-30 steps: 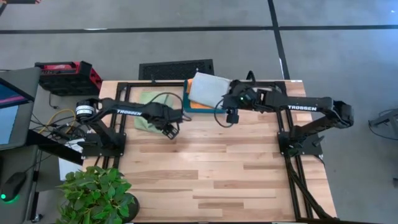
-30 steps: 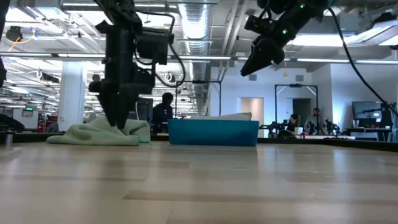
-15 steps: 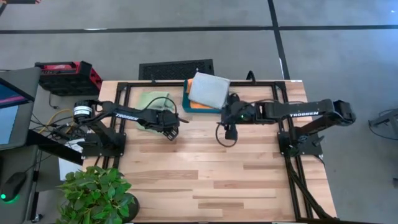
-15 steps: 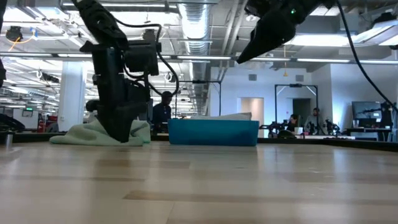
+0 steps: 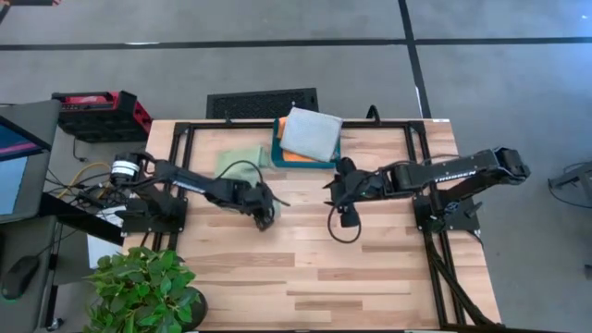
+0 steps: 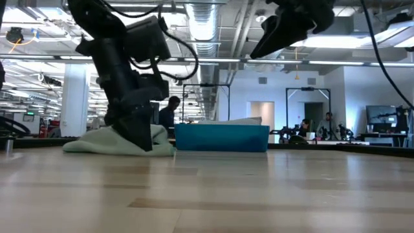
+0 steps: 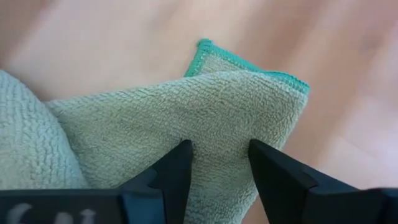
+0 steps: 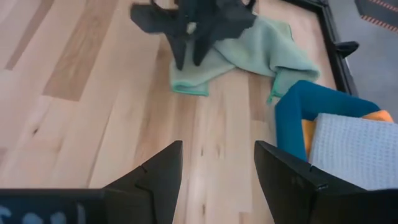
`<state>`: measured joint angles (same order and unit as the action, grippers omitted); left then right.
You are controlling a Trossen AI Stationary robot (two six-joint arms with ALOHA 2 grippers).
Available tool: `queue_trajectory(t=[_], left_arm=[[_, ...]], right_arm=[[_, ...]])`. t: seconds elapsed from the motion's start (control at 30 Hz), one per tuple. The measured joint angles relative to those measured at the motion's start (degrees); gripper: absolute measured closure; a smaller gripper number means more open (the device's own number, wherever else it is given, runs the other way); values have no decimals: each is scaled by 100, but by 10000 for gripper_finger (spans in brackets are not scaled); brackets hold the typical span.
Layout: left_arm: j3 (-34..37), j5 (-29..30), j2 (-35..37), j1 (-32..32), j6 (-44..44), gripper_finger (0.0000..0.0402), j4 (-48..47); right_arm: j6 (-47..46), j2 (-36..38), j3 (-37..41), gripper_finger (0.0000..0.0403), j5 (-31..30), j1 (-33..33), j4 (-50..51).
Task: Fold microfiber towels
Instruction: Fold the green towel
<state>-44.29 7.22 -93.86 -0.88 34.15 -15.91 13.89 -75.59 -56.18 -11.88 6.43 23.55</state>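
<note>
High view, green towel (image 5: 239,163): crumpled on the wooden table (image 5: 370,268), left of centre toward the far edge, one corner drawn out toward the table's middle. Left wrist view: teal-stitched corner of the same towel (image 7: 249,81) lying flat on the wood, the two dark fingers (image 7: 177,168) apart over the cloth, nothing pinched between them. Left gripper (image 5: 265,215) down at table level, part open, pressing on the towel; low view confirms fingertips at the surface with cloth bunched behind them (image 6: 116,139).

Just right of the green towel, against the far edge: teal tray (image 5: 276,159), holding an orange towel (image 5: 305,159) with a grey towel (image 5: 311,134) folded on top. Low view: tray wall (image 6: 221,138) upright, grey cloth showing above the rim.

Right gripper (image 5: 340,211) near table centre, right of the left gripper, raised well above the surface in the low view (image 6: 275,39). Fingers spread apart, nothing between them (image 8: 214,168).
</note>
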Motion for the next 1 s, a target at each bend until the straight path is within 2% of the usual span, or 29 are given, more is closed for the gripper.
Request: queue_trajectory(t=[0.23, 0.5, 0.6, 0.73, 0.9, 1.0], left_arm=[[11, -24, -15, -738, 116, 255, 311], [10, 61, -50, -1353, 654, 256, 713], [6, 65, -285, -1537, 896, 256, 1091], [-127, -320, -805, -1685, 930, 256, 1895], [-615, -591, -951, -1743, 491, 256, 1647], [-1081, -657, -870, -1799, 40, 256, 1075]], right_arm=[[-44, 0, 0, 182, 1, 156, 128], [-46, -2, 0, 182, 0, 180, 163], [-43, -4, 0, 182, 2, 182, 179], [-41, -4, 0, 182, 2, 180, 230], [5, -17, 0, 182, 5, 182, 285], [79, -31, 0, 182, 105, 182, 391]])
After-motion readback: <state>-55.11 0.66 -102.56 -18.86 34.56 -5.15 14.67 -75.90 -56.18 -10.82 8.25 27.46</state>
